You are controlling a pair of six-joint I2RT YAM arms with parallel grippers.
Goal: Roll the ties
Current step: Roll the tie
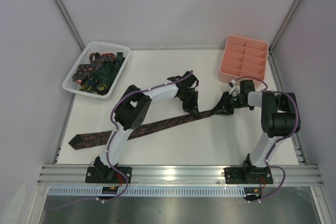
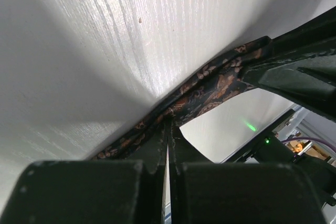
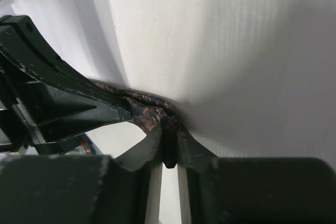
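Top external: left fingers (image 1: 191,106), right fingers (image 1: 221,107), both tight on brown tie (image 1: 152,127)

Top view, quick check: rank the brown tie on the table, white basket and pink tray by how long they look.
Largest first:
brown tie, clearly longest
white basket
pink tray, slightly smaller than the basket; a close pair

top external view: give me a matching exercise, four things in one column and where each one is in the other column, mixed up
1 brown tie
2 white basket
3 pink tray
4 green ties

a far right
b piled in the basket
c far left
d stretched out across the middle

Pairs: 1-d, 2-c, 3-a, 4-b
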